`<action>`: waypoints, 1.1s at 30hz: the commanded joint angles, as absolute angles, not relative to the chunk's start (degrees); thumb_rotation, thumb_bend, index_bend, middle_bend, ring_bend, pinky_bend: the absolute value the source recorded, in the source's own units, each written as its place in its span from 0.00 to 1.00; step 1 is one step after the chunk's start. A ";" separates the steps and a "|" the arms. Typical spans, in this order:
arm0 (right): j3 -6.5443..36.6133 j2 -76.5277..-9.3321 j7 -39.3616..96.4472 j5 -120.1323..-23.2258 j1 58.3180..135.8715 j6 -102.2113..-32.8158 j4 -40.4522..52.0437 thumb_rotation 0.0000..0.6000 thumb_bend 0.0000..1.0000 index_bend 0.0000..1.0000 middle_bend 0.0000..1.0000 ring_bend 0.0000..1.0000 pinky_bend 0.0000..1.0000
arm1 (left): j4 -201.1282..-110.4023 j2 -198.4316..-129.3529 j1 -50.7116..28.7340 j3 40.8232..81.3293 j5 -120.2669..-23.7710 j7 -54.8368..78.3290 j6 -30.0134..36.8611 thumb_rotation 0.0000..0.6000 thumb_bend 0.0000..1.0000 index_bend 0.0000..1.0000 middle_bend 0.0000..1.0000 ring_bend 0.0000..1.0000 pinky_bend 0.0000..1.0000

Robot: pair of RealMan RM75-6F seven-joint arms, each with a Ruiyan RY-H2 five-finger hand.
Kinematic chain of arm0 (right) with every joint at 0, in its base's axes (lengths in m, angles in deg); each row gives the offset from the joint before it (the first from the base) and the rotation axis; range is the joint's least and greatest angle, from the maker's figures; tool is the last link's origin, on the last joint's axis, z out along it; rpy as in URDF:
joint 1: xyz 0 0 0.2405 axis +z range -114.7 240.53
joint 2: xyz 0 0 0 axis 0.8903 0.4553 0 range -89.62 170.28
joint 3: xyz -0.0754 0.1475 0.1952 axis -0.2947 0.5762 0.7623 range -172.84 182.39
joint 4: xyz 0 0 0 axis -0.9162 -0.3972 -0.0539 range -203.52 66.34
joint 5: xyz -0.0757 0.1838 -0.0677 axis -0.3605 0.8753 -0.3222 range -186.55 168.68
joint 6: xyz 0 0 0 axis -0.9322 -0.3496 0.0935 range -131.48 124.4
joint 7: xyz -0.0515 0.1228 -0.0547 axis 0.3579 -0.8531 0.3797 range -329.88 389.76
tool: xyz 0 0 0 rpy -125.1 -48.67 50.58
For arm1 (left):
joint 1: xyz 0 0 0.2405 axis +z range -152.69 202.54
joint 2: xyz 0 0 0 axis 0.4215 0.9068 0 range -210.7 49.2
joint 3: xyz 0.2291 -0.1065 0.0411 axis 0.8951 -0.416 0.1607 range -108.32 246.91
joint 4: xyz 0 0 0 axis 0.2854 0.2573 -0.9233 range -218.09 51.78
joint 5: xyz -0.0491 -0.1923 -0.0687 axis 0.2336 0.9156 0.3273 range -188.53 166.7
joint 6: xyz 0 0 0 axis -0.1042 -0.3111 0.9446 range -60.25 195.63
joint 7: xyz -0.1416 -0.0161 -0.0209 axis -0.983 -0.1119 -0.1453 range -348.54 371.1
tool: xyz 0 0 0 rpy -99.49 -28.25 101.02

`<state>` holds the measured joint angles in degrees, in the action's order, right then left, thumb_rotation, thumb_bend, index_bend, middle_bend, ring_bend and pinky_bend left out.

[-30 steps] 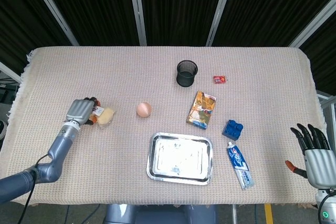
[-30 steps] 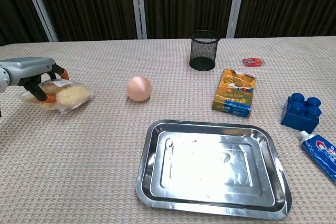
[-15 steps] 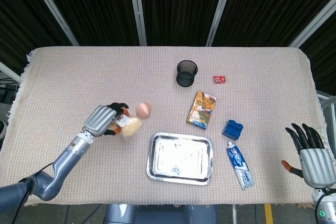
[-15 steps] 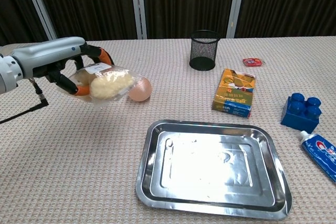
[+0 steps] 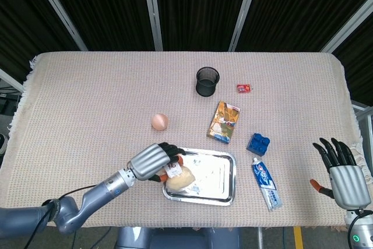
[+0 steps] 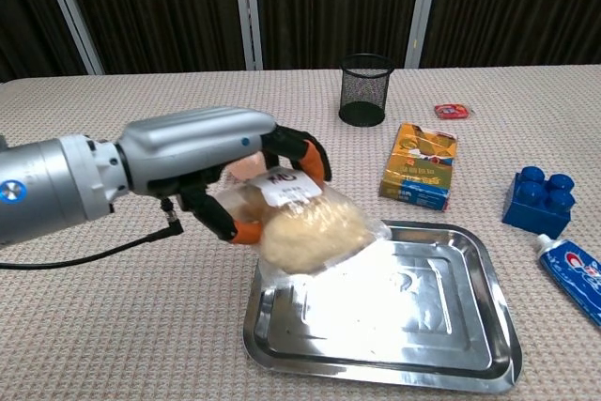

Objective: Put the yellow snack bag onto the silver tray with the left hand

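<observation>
Left hand (image 6: 221,171): fingers clamped on yellow snack bag (image 6: 310,227), above silver tray (image 6: 451,340) left end.
Right hand (image 5: 344,173): fingers apart, empty.
Risk: early release may leave bag straddling tray rim.

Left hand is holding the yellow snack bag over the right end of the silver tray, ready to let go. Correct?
Not quite. The left hand holds the yellow snack bag over the left end of the silver tray, not the right end. The head view shows it plainly, and the chest view agrees; the rest stands.
</observation>
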<state>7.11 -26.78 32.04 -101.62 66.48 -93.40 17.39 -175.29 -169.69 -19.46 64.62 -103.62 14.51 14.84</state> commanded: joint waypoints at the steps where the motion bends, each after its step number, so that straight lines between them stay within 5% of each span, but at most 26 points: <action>1: 6.99 -26.63 31.94 -101.81 66.34 -93.66 17.48 1.00 0.00 0.13 0.08 0.00 0.10 | -173.78 -174.06 -21.86 63.12 -100.96 17.26 18.06 1.00 0.50 0.49 0.20 0.21 0.28; 6: 6.91 -26.52 31.93 -101.84 66.25 -93.75 17.47 1.00 0.00 0.13 0.08 0.00 0.10 | -171.52 -178.17 -24.20 61.55 -97.94 23.13 21.01 1.00 0.10 0.11 0.03 0.04 0.09; 9: 6.87 -26.50 32.05 -101.97 66.22 -93.85 17.55 1.00 0.00 0.13 0.08 0.00 0.10 | -171.63 -180.13 -25.18 60.77 -95.84 25.26 22.37 0.96 0.00 0.00 0.00 0.00 0.01; 15: 6.78 -26.51 32.05 -101.90 66.02 -94.03 17.61 1.00 0.00 0.13 0.08 0.00 0.10 | -173.12 -181.92 -25.66 60.26 -92.60 30.17 22.36 0.80 0.00 0.00 0.00 0.00 0.00; 33: 7.24 -27.13 30.31 -101.70 66.89 -93.12 16.21 1.00 0.00 0.13 0.08 0.00 0.10 | -191.89 -159.25 -13.78 64.56 -81.99 40.31 8.94 0.88 0.04 0.06 0.00 0.00 0.00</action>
